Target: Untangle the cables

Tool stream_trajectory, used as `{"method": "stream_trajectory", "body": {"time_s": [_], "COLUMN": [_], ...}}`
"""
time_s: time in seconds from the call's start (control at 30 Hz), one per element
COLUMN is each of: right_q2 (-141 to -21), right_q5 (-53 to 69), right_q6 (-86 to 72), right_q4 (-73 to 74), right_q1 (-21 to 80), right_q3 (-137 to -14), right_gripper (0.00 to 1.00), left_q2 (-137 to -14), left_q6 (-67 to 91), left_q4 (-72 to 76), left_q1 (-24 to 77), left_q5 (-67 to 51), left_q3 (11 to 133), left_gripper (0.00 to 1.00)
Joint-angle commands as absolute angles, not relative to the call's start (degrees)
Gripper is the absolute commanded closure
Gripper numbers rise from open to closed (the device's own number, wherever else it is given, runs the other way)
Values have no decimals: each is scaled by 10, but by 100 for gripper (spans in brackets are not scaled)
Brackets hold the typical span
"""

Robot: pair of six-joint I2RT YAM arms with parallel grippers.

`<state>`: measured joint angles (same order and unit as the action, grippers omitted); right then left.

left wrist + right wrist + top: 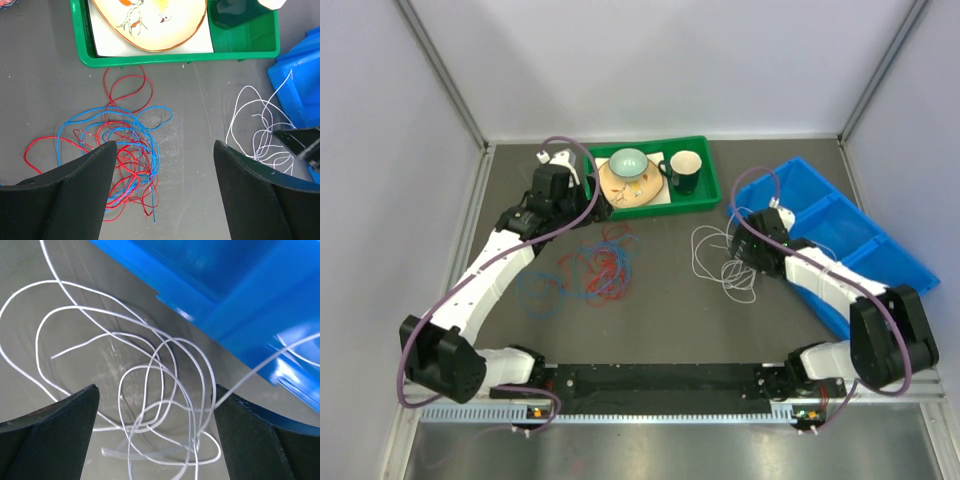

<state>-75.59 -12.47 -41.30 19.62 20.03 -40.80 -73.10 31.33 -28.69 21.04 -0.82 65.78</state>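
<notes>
white cable (725, 268): already off on its own. It lies in loose loops on the worktop (670, 320), just beside the blue bin (860, 240) and well apart from the other two. One strand looks like it runs up against the bin's edge.
red cable (132, 192) + blue cable (125, 108): this is the real knot, and they're woven through each other left of centre. One red loop pokes out toward the green tray (175, 56), and another trails off to the far left.
key relation: the red/blue mess sits below the left claw (165, 150) and off toward its left finger, not centred in the gap. In the top view the pile runs diagonally from near the tray back toward the left arm's base. The left arm is clearly the nearer one.
left claw: wide open with nothing in it, hanging well above the worktop and looking down.
left arm pose: stretched forward, wrist up near the tray's front corner.
right claw (156, 390): also spread wide, gripping nothing, low over the white loops.
right arm pose: elbow bent out over the bin, forearm angled inward.
my guess: the next grab wants the right claw closed on the white cable. Either of the two red loops looks easiest to pull without dragging blue along.
</notes>
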Motion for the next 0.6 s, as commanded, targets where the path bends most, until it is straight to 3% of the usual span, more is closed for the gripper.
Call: {"method": "stream_trajectory", "body": {"time_s": [0.0, 0.07, 0.1, 0.17, 0.2, 0.23, 0.4, 0.57], "right_q2": [-804, -809, -811, -809, -807, -794, -704, -629], "right_q5": [-113, -113, -114, -118, -118, -119, -123, -185], "right_q6": [-434, -439, -442, -444, -443, -441, -415, -336], "right_q4": [119, 111, 106, 105, 105, 109, 149, 234], "right_q1": [198, 197, 198, 198, 198, 199, 198, 194], "right_q3": [-417, -417, -415, -412, -412, -412, -440, -568], "right_gripper": [21, 33, 47, 61, 88, 100, 100, 100], "left_q2": [-708, -707, -706, -707, -707, -708, -712, -715], "left_q6": [309, 309, 307, 306, 305, 305, 304, 302], "left_q4": [-272, -273, -274, -275, -275, -276, -276, -275], "left_q1": [207, 208, 207, 207, 207, 207, 208, 207], "left_q5": [-8, -5, -5, -5, -5, -5, -5, 11], "left_q3": [651, 652, 654, 655, 656, 658, 663, 669], "left_gripper": [17, 17, 17, 17, 17, 17, 17, 17]}}
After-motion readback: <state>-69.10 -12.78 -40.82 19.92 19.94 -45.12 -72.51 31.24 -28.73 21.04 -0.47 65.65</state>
